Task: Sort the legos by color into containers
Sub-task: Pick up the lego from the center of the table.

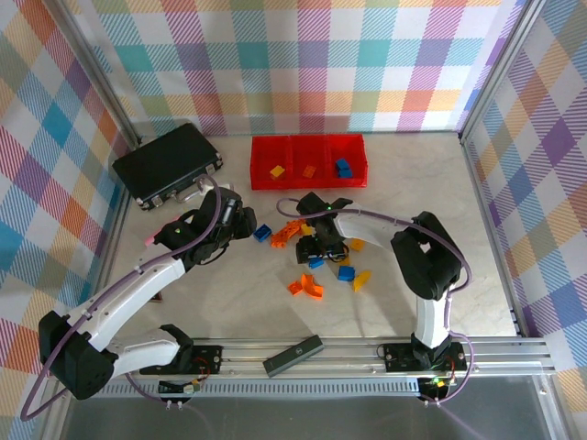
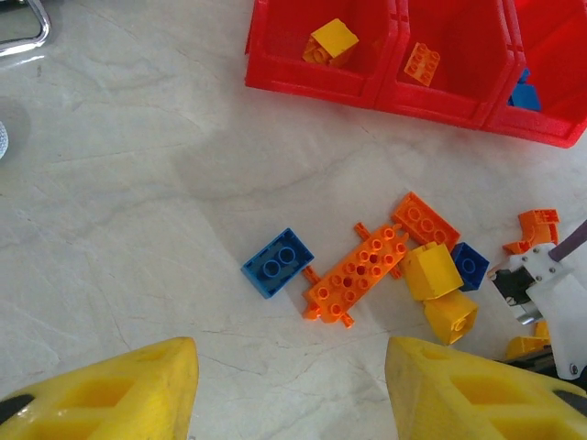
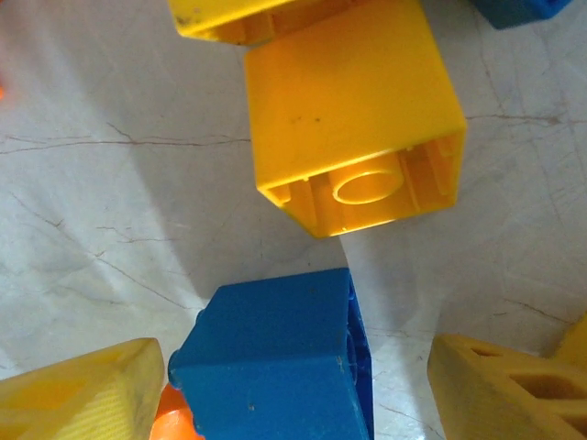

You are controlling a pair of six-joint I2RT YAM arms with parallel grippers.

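— Where's your right gripper [image 3: 293, 380]?
— Low over the table [image 3: 110, 202], jaws partly open, gripping nothing. A blue brick [image 3: 275, 357] sits between its fingers [image 3: 83, 394], a yellow brick [image 3: 353, 119] just beyond.
— And your left gripper [image 2: 289, 390]?
— Raised, open, empty. The loose bricks [image 2: 362, 270] lie ahead of it, the red bins [image 2: 367, 87] farther.

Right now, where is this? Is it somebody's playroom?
Probably not a playroom: it looks like a robot test booth. The left arm and right arm are bolted to a metal rail, checkered walls on metal frames box in the table, and toy bricks lie beside red bins for sorting.
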